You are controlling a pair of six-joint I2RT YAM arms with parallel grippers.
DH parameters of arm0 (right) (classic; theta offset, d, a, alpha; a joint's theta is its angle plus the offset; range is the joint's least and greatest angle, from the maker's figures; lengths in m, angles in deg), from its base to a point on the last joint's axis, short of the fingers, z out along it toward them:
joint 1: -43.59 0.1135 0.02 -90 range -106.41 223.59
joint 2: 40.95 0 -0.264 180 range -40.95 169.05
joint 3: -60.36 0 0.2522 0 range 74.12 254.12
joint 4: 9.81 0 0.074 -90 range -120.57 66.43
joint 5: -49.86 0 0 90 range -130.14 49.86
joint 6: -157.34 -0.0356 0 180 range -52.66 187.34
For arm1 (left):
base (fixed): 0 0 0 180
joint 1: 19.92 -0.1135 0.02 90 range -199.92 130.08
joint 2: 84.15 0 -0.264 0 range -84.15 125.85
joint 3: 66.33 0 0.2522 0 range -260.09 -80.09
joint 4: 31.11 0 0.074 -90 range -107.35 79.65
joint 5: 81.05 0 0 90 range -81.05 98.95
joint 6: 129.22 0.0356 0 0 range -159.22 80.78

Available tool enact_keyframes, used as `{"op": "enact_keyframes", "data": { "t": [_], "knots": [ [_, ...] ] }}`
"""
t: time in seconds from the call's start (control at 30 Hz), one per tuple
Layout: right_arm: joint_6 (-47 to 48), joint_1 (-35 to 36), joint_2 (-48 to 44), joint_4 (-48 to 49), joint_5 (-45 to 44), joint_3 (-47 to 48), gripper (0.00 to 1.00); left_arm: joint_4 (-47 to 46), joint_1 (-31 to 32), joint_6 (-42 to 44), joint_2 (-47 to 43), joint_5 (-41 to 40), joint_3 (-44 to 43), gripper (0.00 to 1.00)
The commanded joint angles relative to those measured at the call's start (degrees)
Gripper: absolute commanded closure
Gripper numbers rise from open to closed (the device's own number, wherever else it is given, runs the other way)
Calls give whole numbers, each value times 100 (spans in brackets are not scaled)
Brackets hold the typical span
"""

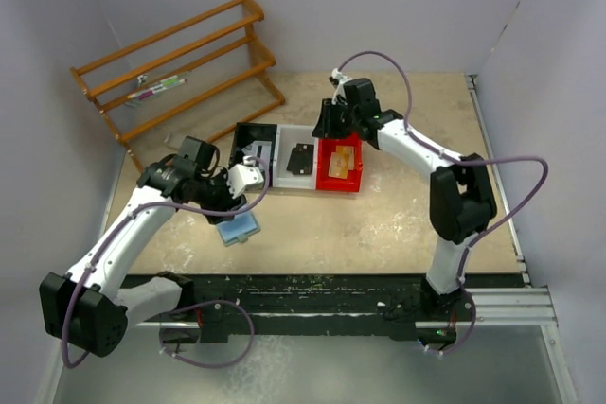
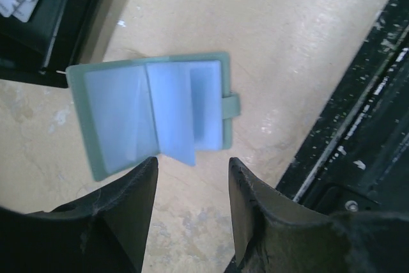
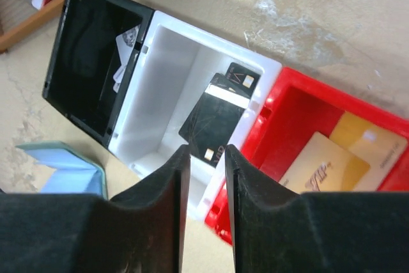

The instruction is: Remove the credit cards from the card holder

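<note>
Grey-green holder (image 2: 153, 110) is laid open, apparently emptied, near the table's (image 1: 379, 224) front edge, cards (image 3: 214, 119) sorted by colour in bins (image 3: 172, 55), left gripper (image 2: 192, 177) and right gripper (image 3: 208, 164) parted, empty.

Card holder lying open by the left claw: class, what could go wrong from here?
1. The card holder lies open on the table with an inner leaf sticking up, close to the open left claw; a low sweep might snag the leaf and drag it.
2. The right claw hangs over the white bin holding the black cards; if it drops, it might knock them or nudge the bin.
</note>
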Motion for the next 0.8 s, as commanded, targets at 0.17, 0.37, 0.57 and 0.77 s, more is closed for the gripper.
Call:
{"op": "enact_keyframes", "data": {
  "t": [0.17,0.37,0.57,0.77],
  "knots": [
    [-291,19,-2685,526,-1760,-1384,18,114,-281,-302,-157,148,-373,31],
    [-340,-22,-4332,514,-4099,-2684,1,-1299,-2370,-662,179,620,-424,1],
    [-655,-108,-5716,137,-6349,-3765,1,-2669,-3735,-1893,410,1366,-155,1],
    [-409,-108,-6810,496,-7206,-4889,0,-3635,-3790,-2410,19,1187,976,1]
  ]
}}
